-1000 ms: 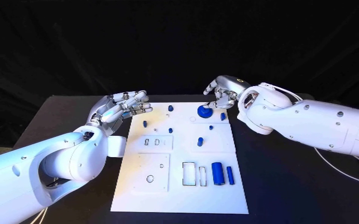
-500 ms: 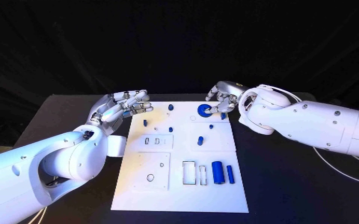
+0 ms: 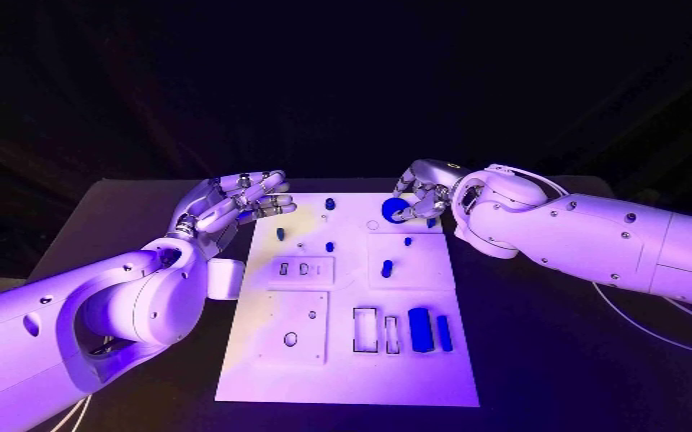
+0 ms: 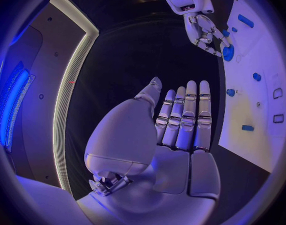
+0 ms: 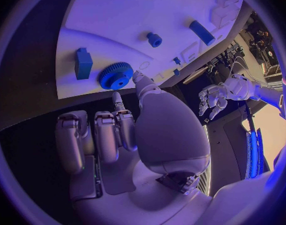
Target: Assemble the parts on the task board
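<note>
The white task board [image 3: 332,377] lies in the middle of the black table. A blue gear [image 3: 392,210] lies flat near its far edge, also seen in the right wrist view [image 5: 115,75] and the left wrist view [image 4: 228,53]. My right hand [image 3: 421,195] hangs just right of the gear, its thumb tip [image 5: 140,80] at the gear's rim and the other fingers bent short of it. A blue block [image 5: 83,63] stands beside the gear. My left hand [image 3: 231,203] hovers at the board's far left corner, fingers [image 4: 187,112] straight and apart, holding nothing.
Several small blue pegs [image 3: 329,248] dot the board's far half. A blue cylinder [image 3: 420,330] and a blue bar [image 3: 444,333] lie near the right edge beside two rectangular slots [image 3: 365,330]. Bare black table [image 3: 562,372] flanks the board.
My right hand has come down from above the gear and settled close at its right side. The gear and my left hand have stayed where they were.
</note>
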Controlling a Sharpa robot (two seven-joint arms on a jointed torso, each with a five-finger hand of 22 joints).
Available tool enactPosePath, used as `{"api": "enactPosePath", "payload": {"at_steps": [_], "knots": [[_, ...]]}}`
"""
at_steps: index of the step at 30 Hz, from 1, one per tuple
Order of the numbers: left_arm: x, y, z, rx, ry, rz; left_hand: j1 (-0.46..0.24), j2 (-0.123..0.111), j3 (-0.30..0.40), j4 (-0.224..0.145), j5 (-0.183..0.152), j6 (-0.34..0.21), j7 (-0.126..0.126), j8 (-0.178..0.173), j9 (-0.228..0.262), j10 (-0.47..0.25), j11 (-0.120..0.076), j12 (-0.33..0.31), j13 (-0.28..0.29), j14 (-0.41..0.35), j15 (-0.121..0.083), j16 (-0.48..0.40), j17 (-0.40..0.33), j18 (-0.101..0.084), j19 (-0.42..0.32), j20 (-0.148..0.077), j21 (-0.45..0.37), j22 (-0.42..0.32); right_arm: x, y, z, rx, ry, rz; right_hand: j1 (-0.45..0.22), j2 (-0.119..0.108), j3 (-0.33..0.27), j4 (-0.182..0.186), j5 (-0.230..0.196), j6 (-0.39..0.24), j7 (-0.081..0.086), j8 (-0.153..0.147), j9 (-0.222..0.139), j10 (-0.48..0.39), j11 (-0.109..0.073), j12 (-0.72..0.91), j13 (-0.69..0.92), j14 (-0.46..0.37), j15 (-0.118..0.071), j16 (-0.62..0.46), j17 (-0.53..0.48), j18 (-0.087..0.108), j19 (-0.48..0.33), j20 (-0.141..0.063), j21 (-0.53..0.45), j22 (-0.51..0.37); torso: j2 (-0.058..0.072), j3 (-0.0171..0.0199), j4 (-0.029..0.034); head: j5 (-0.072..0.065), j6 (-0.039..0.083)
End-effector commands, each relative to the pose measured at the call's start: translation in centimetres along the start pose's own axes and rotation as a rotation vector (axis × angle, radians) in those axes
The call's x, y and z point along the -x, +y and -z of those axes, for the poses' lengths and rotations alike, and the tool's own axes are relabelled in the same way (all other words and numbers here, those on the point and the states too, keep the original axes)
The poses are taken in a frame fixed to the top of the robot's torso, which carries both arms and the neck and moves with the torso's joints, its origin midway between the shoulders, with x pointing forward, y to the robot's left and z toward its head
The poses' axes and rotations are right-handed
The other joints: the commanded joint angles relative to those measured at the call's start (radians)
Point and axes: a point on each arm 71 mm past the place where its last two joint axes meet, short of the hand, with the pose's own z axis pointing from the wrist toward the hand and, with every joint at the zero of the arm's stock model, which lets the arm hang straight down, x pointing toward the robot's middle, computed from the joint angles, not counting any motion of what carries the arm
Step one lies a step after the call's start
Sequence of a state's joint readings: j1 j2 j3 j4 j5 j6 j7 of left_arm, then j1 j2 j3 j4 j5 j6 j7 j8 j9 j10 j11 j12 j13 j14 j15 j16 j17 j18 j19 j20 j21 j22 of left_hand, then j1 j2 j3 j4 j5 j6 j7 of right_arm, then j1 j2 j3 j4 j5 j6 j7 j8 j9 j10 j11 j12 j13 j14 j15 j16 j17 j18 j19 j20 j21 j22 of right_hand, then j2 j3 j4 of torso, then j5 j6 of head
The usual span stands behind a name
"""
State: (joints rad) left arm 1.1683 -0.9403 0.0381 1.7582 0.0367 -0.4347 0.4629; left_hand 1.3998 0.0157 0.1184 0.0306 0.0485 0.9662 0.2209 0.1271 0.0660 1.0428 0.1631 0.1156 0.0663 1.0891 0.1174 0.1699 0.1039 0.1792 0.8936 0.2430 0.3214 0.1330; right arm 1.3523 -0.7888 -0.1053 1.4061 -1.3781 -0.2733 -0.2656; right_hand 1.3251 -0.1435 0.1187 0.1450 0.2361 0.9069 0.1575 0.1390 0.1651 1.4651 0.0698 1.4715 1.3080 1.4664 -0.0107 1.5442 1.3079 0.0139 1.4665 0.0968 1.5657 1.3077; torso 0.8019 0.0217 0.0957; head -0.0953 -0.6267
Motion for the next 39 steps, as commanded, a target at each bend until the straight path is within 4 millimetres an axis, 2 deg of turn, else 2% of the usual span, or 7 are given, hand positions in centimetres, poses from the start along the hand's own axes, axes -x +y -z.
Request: {"api": "enactPosePath", "payload": {"at_steps": [1,7,12,24,33,39], "knots": [[-0.28,-0.12,-0.01,-0.008,0.025,0.004,0.000,-0.003,0.000,-0.008,0.004,0.005,0.004,-0.004,-0.001,0.004,0.006,-0.007,-0.001,0.005,0.006,-0.006,-0.001,0.005,-0.004,0.002,-0.007,-0.002,-0.20,-0.07,-0.12,-0.009,0.016,0.022,0.013,0.003,-0.002,0.001,0.004,-0.004,0.001,0.006,0.002,0.026,0.003,0.005,0.165,0.095,0.008,0.007,0.218,-0.014,0.104,0.004,0.005,0.263,-0.001,0.0000,0.0002,0.000,-0.002],[-0.26,-0.12,-0.01,-0.007,0.025,0.004,0.000,-0.003,0.000,-0.008,0.004,0.005,0.004,-0.004,-0.001,0.004,0.006,-0.007,-0.001,0.005,0.006,-0.006,-0.001,0.005,-0.004,0.002,-0.007,-0.002,-0.26,-0.33,-0.23,-0.019,0.022,0.025,0.021,0.013,0.004,-0.002,0.005,0.003,0.000,0.014,0.005,0.028,0.002,0.008,0.169,0.095,0.008,0.008,0.219,-0.014,0.104,0.005,0.005,0.263,-0.001,-0.0001,-0.0009,0.000,-0.003],[-0.24,-0.11,-0.02,-0.006,0.025,0.004,0.000,-0.003,0.000,-0.008,0.004,0.005,0.004,-0.004,-0.001,0.004,0.006,-0.007,-0.001,0.005,0.006,-0.006,-0.001,0.005,-0.004,0.002,-0.007,-0.002,-0.32,-0.41,-0.26,-0.023,0.030,0.028,0.024,0.020,0.008,-0.004,0.007,0.011,-0.002,0.020,0.007,0.029,0.001,0.010,0.171,0.095,0.007,0.008,0.220,-0.014,0.104,0.005,0.005,0.263,-0.001,0.0014,-0.0011,0.000,-0.005],[-0.25,-0.08,-0.03,-0.004,0.026,0.004,0.000,-0.003,0.000,-0.008,0.004,0.005,0.004,-0.004,-0.001,0.004,0.006,-0.007,-0.001,0.005,0.006,-0.006,-0.001,0.005,-0.004,0.002,-0.007,-0.002,-0.44,-0.53,-0.41,-0.030,0.042,0.041,0.031,0.037,0.019,-0.011,0.015,0.027,-0.004,0.029,0.011,0.036,-0.001,0.019,0.181,0.096,0.005,0.010,0.223,-0.014,0.104,0.004,0.005,0.263,0.000,0.0006,-0.0006,-0.002,-0.007],[-0.21,-0.07,-0.04,-0.002,0.025,0.004,0.000,-0.003,0.000,-0.008,0.004,0.005,0.004,-0.004,-0.001,0.004,0.006,-0.007,-0.001,0.005,0.006,-0.006,-0.001,0.005,-0.004,0.002,-0.007,-0.002,-0.82,-0.08,-0.43,-0.017,0.027,0.076,0.030,0.040,0.022,-0.015,0.016,0.045,-0.008,0.035,0.013,0.048,-0.004,0.033,0.195,0.096,0.002,0.010,0.224,-0.014,0.104,0.002,0.005,0.263,-0.001,-0.0001,0.0003,-0.002,-0.011],[-0.18,-0.06,-0.05,-0.001,0.024,0.003,0.000,-0.003,0.001,-0.009,0.004,0.005,0.005,-0.005,-0.001,0.004,0.006,-0.009,0.000,0.006,0.006,-0.008,-0.001,0.005,-0.004,0.002,-0.007,-0.002,-0.83,0.06,-0.43,-0.020,0.010,0.096,0.012,0.030,0.013,-0.010,0.012,0.044,-0.009,0.030,0.012,0.043,-0.005,0.027,0.189,0.096,0.002,0.010,0.224,-0.014,0.104,0.001,0.005,0.263,-0.001,0.0001,0.0000,-0.002,-0.010]]}}
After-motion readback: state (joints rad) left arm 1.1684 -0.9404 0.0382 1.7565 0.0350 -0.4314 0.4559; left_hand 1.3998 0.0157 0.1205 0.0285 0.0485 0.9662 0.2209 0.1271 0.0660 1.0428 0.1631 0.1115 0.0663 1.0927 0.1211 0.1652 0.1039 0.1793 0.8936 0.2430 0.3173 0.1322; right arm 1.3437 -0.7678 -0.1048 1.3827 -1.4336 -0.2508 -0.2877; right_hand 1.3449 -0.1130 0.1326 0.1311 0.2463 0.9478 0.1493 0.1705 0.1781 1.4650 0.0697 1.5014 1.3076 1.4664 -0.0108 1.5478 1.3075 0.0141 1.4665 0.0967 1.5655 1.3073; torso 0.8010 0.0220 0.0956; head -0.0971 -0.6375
